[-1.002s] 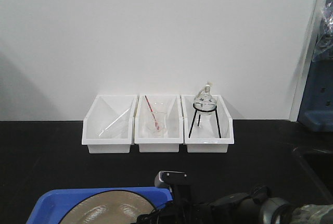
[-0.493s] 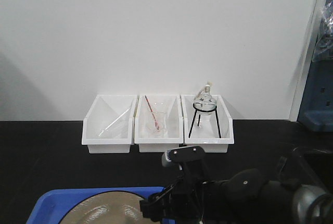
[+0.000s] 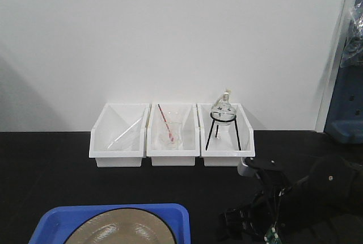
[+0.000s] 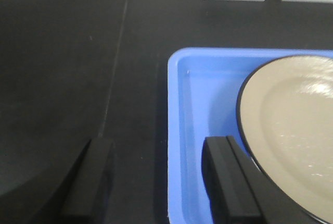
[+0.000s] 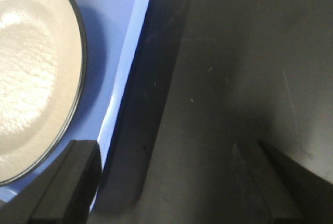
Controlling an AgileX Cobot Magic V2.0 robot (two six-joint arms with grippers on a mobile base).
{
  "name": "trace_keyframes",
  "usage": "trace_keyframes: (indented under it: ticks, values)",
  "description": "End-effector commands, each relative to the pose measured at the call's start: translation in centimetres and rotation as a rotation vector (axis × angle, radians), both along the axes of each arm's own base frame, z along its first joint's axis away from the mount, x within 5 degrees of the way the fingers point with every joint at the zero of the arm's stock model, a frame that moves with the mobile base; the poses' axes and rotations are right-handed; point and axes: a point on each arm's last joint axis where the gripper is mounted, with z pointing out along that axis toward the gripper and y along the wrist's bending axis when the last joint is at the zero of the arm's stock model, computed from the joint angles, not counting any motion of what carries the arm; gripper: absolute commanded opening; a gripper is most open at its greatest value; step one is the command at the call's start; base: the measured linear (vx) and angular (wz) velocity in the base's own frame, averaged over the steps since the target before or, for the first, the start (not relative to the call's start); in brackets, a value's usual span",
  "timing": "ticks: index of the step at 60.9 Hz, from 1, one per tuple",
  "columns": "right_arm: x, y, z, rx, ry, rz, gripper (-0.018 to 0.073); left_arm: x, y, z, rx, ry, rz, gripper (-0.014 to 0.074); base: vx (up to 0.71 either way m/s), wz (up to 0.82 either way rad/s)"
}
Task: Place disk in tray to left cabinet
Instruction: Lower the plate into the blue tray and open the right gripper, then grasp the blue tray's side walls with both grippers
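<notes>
Shows the disk lying flat in the blue tray on the black bench, before 3 white bins. Finds the left claw spread wide and empty, straddling the tray's left rim. Catches the right claw equally agape, gripping nothing, at the right rim.

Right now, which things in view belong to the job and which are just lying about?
Job: disk lying in the blue tray; left gripper and right gripper, both open.
Lying about: three white bins, round flask on black tripod, beaker with red rod.
</notes>
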Motion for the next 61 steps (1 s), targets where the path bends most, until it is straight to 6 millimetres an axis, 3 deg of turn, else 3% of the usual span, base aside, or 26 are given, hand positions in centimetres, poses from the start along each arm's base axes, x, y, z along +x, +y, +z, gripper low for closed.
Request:
trace_keyframes:
  ticks: [1,10,27,37,48,61]
  values:
    - [0.6,-0.2,2.7,0.032,-0.125,-0.051,0.0559,2.7,-0.1,1.2,-0.006,-0.023,-0.003,0.0499,0.0,0.0]
    - [1.2,-0.1,2.1,0.05,-0.119,-0.11,0.0542,6.2,-0.1,-0.1,0.007,0.123,-0.007,0.0499,0.0,0.0]
    - [2.2,0.2,-1.8,0.022,0.006,-0.121,0.054,11.0,-0.2,-2.8,0.03,0.255,-0.026,0.0499,0.0,0.0]
    - [3.2,0.8,-2.1,0.025,0.026,-0.106,0.054,12.5,-0.2,-4.7,0.03,0.32,-0.027,0.0499,0.0,0.0]
    - [4.0,3.4,-1.1,-0.003,-0.001,-0.03,0.054,13.3,-0.3,-6.8,0.015,0.384,-0.022,0.0499,0.0,0.0]
    - [3.4,5.5,-2.1,-0.122,0.041,-0.042,0.054,13.8,-0.3,-7.3,0.024,0.366,-0.036,0.0499,0.0,0.0]
